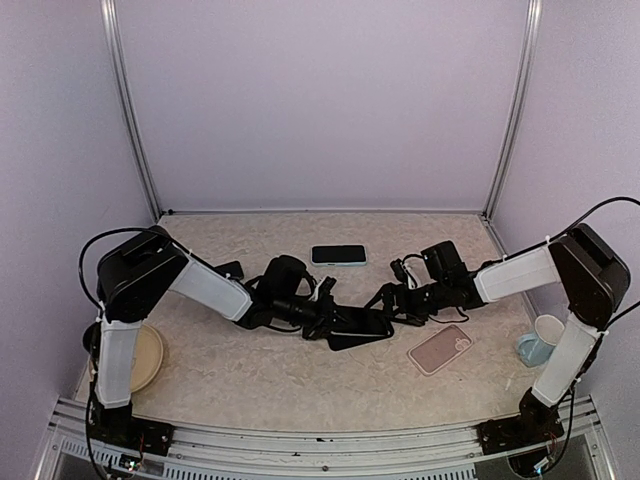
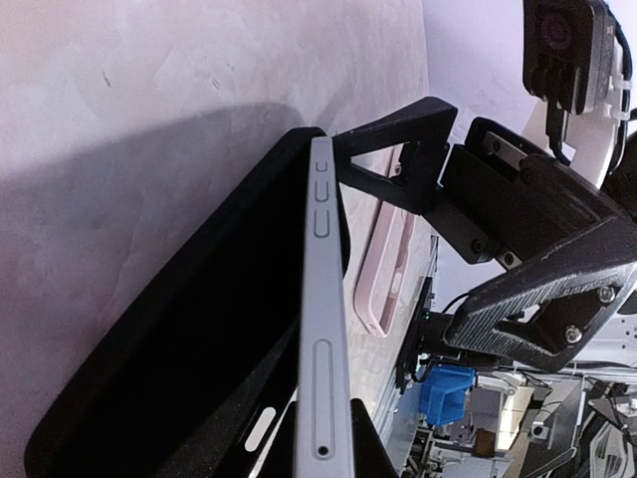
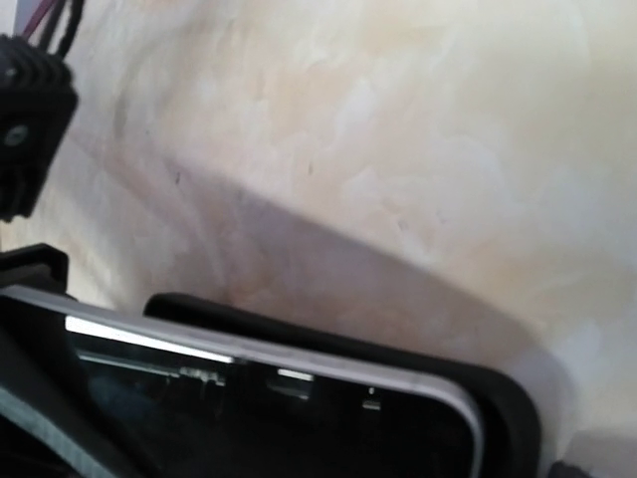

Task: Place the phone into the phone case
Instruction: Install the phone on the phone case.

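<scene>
Left wrist, phone (image 2: 323, 329) edge beside black case (image 2: 179, 378)

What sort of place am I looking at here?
Probably a robot test booth: plain walls on metal posts, two arms bolted at a table's edge, a phone and pink case lying about.

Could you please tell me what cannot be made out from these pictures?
- Left wrist view: the bottom edge cuts off the lower end of the phone and the black case.
- Top view: the left gripper and right gripper crowd over the phone, hiding how far it is seated.
- Right wrist view: the phone's screen is blurred and cut off at the bottom.
- Top view: the small black item is too small to identify.
</scene>
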Controlling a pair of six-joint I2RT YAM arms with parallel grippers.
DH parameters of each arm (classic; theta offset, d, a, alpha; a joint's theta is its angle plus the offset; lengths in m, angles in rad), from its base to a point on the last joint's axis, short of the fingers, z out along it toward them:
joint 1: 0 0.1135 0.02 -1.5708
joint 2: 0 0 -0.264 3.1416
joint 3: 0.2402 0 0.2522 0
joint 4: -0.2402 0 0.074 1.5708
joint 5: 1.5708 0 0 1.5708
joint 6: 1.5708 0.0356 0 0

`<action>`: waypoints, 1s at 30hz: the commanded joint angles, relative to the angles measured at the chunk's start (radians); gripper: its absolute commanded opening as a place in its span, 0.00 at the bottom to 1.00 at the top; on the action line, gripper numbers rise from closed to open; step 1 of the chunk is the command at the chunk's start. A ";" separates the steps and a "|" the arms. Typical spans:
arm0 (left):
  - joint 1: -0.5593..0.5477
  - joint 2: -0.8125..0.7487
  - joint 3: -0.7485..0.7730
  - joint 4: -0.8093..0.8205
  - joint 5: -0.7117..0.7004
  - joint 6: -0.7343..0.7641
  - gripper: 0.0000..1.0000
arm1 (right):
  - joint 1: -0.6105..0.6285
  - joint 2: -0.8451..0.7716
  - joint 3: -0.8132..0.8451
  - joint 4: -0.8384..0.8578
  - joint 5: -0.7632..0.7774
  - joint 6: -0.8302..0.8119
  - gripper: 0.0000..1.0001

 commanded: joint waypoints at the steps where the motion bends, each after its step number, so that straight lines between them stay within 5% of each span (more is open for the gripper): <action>1: -0.001 0.027 0.005 0.115 0.038 -0.082 0.00 | 0.012 -0.006 -0.021 0.003 -0.004 -0.007 1.00; 30: -0.012 -0.031 -0.089 0.138 -0.112 -0.267 0.00 | 0.059 -0.015 -0.037 -0.005 0.042 0.015 1.00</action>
